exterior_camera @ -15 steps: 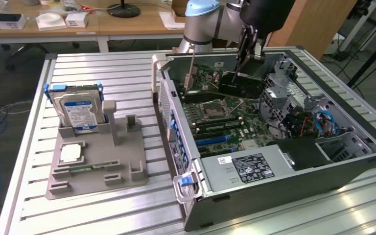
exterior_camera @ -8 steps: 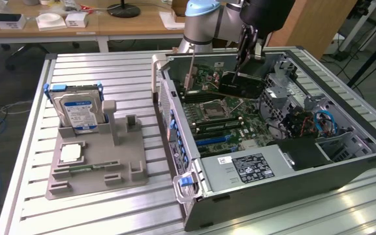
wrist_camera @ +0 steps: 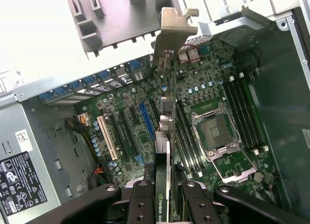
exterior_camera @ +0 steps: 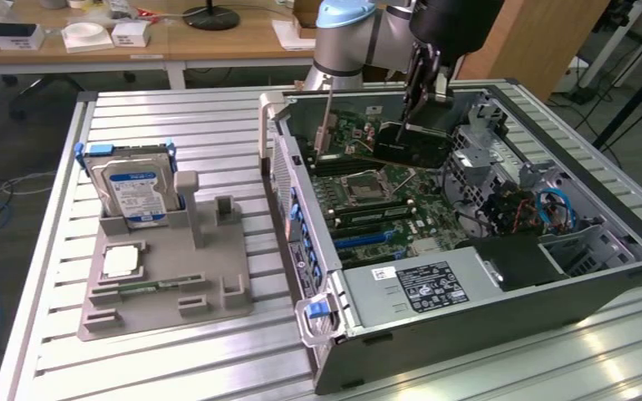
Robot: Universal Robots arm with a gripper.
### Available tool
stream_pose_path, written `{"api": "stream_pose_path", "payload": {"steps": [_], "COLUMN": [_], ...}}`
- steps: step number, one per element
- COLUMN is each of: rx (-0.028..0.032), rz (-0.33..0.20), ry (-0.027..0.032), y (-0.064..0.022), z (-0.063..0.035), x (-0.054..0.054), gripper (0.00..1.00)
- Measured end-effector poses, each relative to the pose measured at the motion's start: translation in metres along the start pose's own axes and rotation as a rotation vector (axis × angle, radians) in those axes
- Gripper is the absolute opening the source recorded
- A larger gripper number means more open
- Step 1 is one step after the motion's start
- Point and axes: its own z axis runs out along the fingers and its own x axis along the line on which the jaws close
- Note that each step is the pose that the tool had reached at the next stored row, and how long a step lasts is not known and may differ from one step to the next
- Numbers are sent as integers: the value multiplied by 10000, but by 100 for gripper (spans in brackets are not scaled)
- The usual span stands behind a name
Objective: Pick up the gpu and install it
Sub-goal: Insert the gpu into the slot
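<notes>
The gpu (exterior_camera: 413,144) hangs upright inside the open computer case (exterior_camera: 622,242), a dark card with a green edge, just above the motherboard (exterior_camera: 394,209). My gripper (exterior_camera: 420,117) comes down from above and is shut on the card's upper edge. In the wrist view the gpu (wrist_camera: 170,137) shows edge-on, its silver bracket (wrist_camera: 174,25) at the far end near the case's rear wall. The black fingers (wrist_camera: 140,204) clamp it on both sides, the gripper (wrist_camera: 167,207) centred on it. Below the card lie the blue slot (wrist_camera: 147,120) and the white slot (wrist_camera: 107,137).
The bare CPU socket (wrist_camera: 218,132) and memory slots lie beside the card. The power supply (exterior_camera: 421,288) fills the case's near end, with drive cages and cables at the exterior view's right. A grey holder (exterior_camera: 165,276) on the slatted table carries a hard drive (exterior_camera: 131,188), a processor (exterior_camera: 120,261) and a memory stick (exterior_camera: 148,286).
</notes>
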Motion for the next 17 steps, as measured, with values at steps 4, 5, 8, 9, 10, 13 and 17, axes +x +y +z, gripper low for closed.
{"api": "stream_pose_path", "payload": {"steps": [4,5,8,9,10,13,17], "rx": [0,-1,-1,-1,-1,-1,-2], "rz": [-29,-36,-58,-65,-72,-95,-123], "ry": [1,1,2,2,3,3,4], "y": [0,0,0,-1,0,-1,-1], "z": [0,0,0,0,0,0,0], "x": [0,0,0,0,0,0,0], "gripper": [26,26,26,26,26,26,26]}}
